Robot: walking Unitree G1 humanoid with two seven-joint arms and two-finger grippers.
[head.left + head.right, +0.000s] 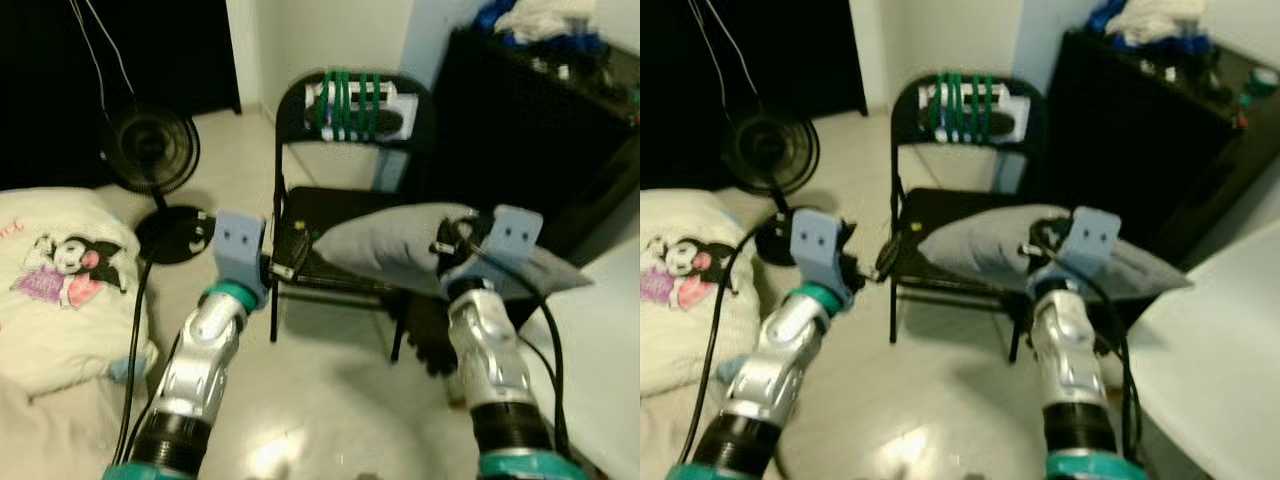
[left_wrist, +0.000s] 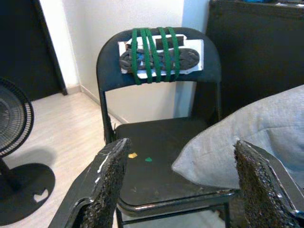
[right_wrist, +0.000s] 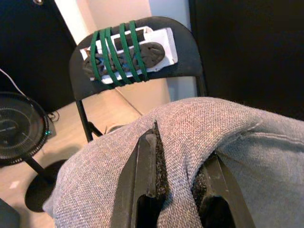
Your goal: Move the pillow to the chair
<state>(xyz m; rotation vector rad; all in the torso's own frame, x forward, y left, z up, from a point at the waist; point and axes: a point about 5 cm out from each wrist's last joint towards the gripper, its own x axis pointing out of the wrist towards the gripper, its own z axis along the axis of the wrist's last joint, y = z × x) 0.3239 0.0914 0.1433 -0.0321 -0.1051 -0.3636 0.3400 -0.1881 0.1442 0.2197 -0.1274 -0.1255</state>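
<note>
Black cabinet [image 1: 530,120] stands at right behind the chair, with white and blue cloth piled on top [image 1: 535,20]. White table surface [image 1: 600,340] at lower right edge. Cream bedding with a cartoon print [image 1: 60,280] at left. Black folding chair [image 1: 345,215] in centre on pale floor, against a white wall; its backrest carries a white plate with a dark pad, bound on by green straps [image 1: 350,105]. Grey pillow [image 1: 420,250] is held over the right half of the chair seat; its left corner overhangs the seat, its right end sticks out past the chair toward the table; whether it touches the seat I cannot tell. Black floor fan [image 1: 152,150] stands left of the chair, round base on the floor. Right gripper [image 3: 173,190] is clenched on the pillow: a fold of grey fabric is pinched between its two black fingers [image 3: 145,175], seen clearly in the right wrist view. Left gripper [image 2: 183,185] is released, fingers [image 2: 109,180] spread wide apart with nothing between them, level with the chair's front left edge and pointing at the seat; pillow corner lies near its one finger but apart. Small orange and green specks [image 2: 140,157] on the seat.
</note>
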